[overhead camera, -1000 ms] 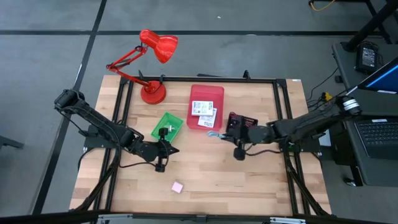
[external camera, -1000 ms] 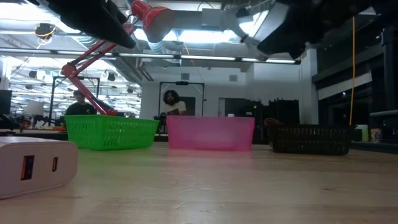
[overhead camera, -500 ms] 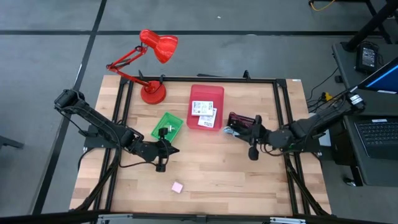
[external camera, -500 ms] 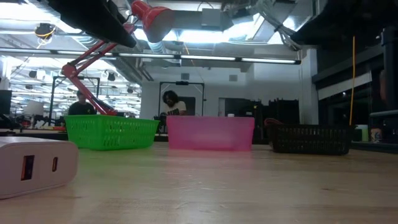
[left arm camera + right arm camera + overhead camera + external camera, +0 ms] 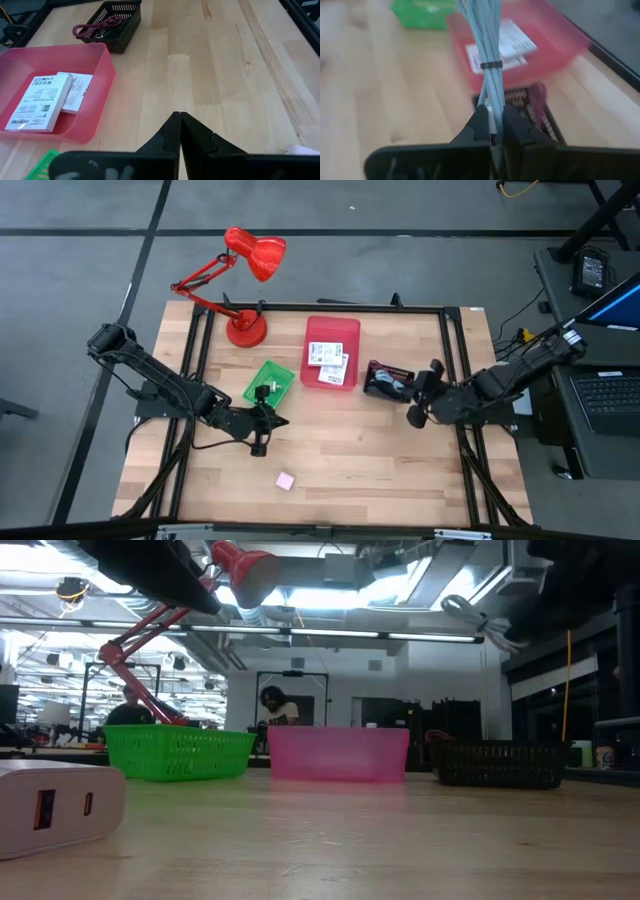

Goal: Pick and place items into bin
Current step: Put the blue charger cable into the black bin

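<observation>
Over the black basket near the table's right edge, the right gripper is seen pinched shut on a bundle of pale bluish cord, banded at its middle and standing up from the fingertips; a purple cord already lies in that basket. Beside it, toward the table's middle, sits the pink bin with two white printed packets inside; the green basket is just beyond it toward the left edge; a pink cube lies alone near the front edge, well apart from everything. The left gripper is held closed and empty above bare wood beside the green basket, waiting.

The step in hand is judged to be the release of the cord into the black basket; it would be done well if the bundle were lowered inside the rim before the fingers part, so that the loose end cannot spring over the wall; the lift-off should be straight up to avoid snagging the purple cord.

Barcodes and lines of print are visible on the packets, but no word can be read; no brand is legible.
</observation>
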Motion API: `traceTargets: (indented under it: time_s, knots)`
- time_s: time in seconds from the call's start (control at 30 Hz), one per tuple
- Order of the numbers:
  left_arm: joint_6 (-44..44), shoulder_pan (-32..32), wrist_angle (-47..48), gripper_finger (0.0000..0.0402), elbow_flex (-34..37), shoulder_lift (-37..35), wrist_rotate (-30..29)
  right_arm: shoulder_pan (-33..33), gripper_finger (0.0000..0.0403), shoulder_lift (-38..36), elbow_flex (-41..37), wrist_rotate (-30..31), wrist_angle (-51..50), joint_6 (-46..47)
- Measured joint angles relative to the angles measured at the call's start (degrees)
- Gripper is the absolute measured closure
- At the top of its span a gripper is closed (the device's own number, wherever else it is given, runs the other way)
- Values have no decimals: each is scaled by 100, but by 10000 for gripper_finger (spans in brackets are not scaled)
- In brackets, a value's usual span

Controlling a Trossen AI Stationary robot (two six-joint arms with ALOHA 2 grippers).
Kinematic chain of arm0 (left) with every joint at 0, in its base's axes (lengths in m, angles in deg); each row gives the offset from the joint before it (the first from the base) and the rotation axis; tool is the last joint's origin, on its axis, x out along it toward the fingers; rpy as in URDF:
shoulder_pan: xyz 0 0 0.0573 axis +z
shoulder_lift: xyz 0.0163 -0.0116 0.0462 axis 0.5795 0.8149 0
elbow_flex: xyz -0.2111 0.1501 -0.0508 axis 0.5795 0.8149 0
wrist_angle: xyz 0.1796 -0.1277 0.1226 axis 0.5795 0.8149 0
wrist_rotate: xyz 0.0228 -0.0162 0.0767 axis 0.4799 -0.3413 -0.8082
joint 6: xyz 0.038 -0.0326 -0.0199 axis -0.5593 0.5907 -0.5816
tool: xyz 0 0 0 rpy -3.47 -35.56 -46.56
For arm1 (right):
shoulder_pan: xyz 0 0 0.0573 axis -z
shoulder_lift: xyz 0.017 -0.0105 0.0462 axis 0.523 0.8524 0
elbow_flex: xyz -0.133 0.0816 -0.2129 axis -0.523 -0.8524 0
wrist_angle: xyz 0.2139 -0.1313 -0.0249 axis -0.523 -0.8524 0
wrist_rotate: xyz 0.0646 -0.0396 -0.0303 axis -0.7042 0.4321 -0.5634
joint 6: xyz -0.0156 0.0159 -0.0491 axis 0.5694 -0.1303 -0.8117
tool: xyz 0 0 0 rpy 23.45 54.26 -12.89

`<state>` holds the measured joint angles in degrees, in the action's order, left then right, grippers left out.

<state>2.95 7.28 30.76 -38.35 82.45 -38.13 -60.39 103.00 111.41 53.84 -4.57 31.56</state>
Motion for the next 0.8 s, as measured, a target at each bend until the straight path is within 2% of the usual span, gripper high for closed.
traceTargets:
  time_s: [0.17, 0.37, 0.6, 0.8]
  knots:
    - [-2, 23, -88, 398, 0, 0, 0, 0, 395, 197, 283, -6, -852, 507]
    - [-7, 97, -196, 398, 0, 0, 0, 25, 395, 566, 562, -27, -1182, 529]
    - [-11, 103, -211, 398, 0, 0, 0, 343, 395, 1033, 634, -680, -1609, 941]
    - [-17, 103, -215, 398, 0, 0, 7, 485, 395, 1487, 634, -859, -1786, 1127]
